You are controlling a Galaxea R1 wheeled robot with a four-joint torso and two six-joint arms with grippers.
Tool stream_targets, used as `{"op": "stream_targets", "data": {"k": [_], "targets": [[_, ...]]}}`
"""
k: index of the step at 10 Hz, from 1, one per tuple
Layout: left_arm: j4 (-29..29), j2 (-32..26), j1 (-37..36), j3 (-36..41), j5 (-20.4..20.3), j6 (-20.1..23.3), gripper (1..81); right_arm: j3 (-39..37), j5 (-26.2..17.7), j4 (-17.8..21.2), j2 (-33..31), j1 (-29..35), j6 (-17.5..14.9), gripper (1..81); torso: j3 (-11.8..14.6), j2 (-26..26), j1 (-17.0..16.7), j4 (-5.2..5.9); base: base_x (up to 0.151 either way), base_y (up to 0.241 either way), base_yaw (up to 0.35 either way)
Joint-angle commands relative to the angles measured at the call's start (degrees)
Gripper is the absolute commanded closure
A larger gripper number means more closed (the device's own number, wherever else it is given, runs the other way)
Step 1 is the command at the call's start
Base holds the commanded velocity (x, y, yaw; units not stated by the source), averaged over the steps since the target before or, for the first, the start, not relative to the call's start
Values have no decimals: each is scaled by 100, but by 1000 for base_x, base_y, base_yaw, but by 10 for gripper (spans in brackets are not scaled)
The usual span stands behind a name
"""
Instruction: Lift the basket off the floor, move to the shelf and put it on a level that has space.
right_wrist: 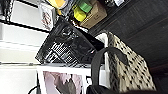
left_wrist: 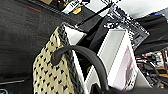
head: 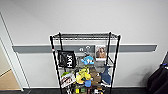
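The shelf (head: 115, 60), a black wire rack, stands against the wall straight ahead in the head view. Its topmost level (head: 85, 36) is bare, while the lower tiers are crowded. The cream chequered basket (left_wrist: 50, 75) hangs tilted above the dark carpet floor (left_wrist: 22, 37). One dark loop handle (left_wrist: 82, 51) arches up into my left gripper (left_wrist: 100, 90), which is shut on it. On the other side of the basket (right_wrist: 127, 67), my right gripper (right_wrist: 98, 90) is shut on the second handle (right_wrist: 100, 57). A shiny black bag (right_wrist: 67, 45) and a white framed picture (left_wrist: 117, 57) lie inside.
A black "Huel" bag (head: 66, 59) stands on the rack's second level, at the left, with toys and boxes on the tiers below. A grey rail (head: 140, 48) runs along the wall. A dark bulky object (head: 158, 80) sits at the right. A doorway (head: 7, 80) opens at the left.
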Motion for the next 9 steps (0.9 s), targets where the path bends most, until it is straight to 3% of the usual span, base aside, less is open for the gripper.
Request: {"op": "stream_targets", "data": {"k": [1,9], "targets": [[21,-95,-598,354,164,11,811,372,-92,-137,-136,546,48,811,0,0,0,0,107,0,0],[56,-78,-606,328,164,2,811,364,-92,-129,-136,582,56,811,0,0,-2,0,115,0,0]]}}
